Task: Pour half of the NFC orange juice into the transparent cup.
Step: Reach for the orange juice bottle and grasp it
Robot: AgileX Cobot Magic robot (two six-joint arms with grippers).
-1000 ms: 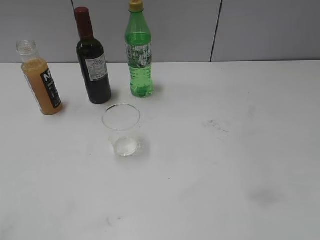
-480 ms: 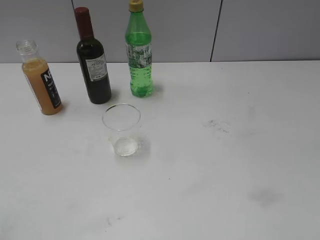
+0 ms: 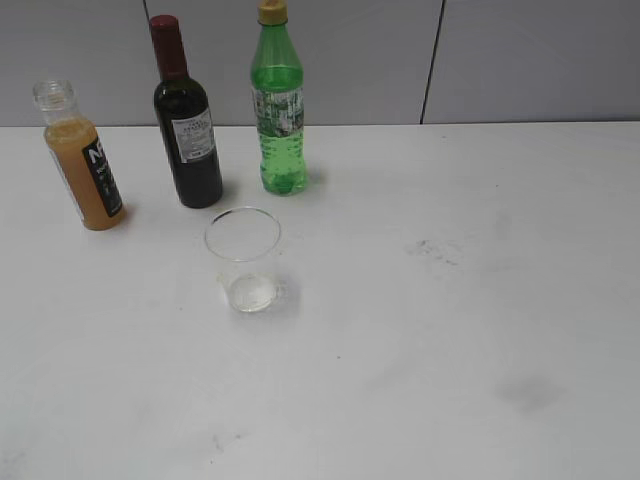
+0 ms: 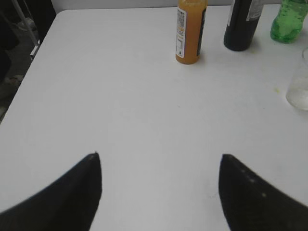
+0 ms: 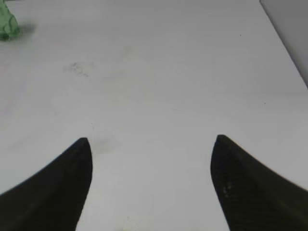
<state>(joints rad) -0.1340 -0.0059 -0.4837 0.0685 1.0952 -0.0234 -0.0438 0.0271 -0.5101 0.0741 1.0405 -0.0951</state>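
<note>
The NFC orange juice (image 3: 84, 165) is a small capless bottle of cloudy orange liquid with a black label. It stands at the back left of the white table and also shows in the left wrist view (image 4: 190, 32). The transparent cup (image 3: 243, 259) stands upright and empty in front of the bottles; its edge shows in the left wrist view (image 4: 299, 82). My left gripper (image 4: 160, 159) is open and empty over bare table, well short of the juice. My right gripper (image 5: 151, 140) is open and empty over bare table. Neither gripper shows in the exterior view.
A dark wine bottle (image 3: 186, 125) and a green soda bottle (image 3: 278, 108) stand at the back beside the juice. They also show in the left wrist view, wine bottle (image 4: 243, 26) and soda bottle (image 4: 288, 23). The table's left edge (image 4: 33, 57) is near.
</note>
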